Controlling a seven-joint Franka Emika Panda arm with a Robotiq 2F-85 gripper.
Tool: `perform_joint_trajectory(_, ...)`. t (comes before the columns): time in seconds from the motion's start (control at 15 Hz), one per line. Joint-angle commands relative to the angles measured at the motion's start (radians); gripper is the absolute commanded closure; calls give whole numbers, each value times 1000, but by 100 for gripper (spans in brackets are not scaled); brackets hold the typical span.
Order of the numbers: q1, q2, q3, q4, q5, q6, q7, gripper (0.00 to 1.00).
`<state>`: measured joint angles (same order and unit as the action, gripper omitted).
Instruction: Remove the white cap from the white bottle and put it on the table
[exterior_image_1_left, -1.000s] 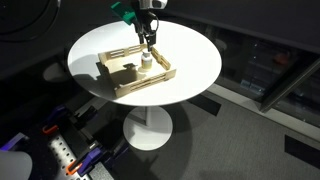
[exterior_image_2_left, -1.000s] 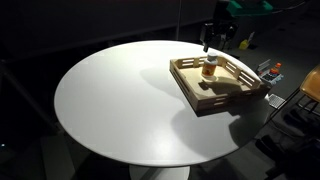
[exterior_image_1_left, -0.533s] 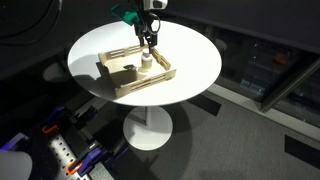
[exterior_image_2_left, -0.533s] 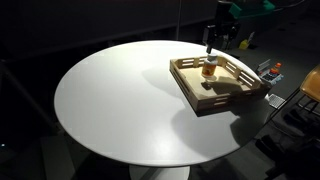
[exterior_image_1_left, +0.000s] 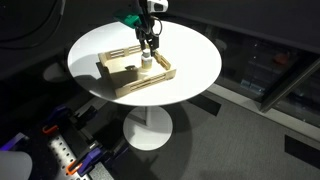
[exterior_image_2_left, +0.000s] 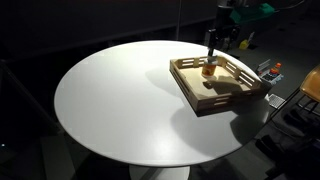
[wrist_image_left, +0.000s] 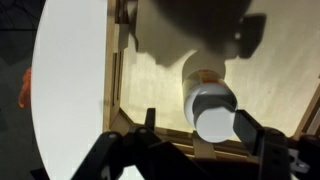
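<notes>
In an exterior view the gripper (exterior_image_1_left: 147, 46) stands over the white bottle (exterior_image_1_left: 146, 64) in the wooden tray (exterior_image_1_left: 140, 84) on the surface (exterior_image_1_left: 195, 50), jaws too small to read, likewise for the gripper (exterior_image_2_left: 213, 48) in an exterior view, while the wrist view shows jaws apart, flanking the white cap (wrist_image_left: 213, 118), contact unclear, bottle body mostly hidden.

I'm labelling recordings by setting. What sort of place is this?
Probably a robotics lab or office corner, though the room is dim: a round white pedestal table stands on dark carpet, with equipment on the floor beside it.
</notes>
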<state>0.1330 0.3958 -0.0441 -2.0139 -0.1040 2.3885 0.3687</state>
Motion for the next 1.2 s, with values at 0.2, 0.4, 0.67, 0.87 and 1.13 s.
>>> perform_joint_trajectory(0.2,9,3,-5,16,-15,-13,12,17)
perform_joint_trajectory(0.4,11,10,-5,19,-14,-11,16,14)
perform_joint_trajectory(0.67,11,20,-2,26,-9,-11,14,15)
perform_joint_trajectory(0.87,12,29,-2,31,-8,-10,13,15)
perform_joint_trajectory(1.13,14,41,-4,39,-10,-9,15,18)
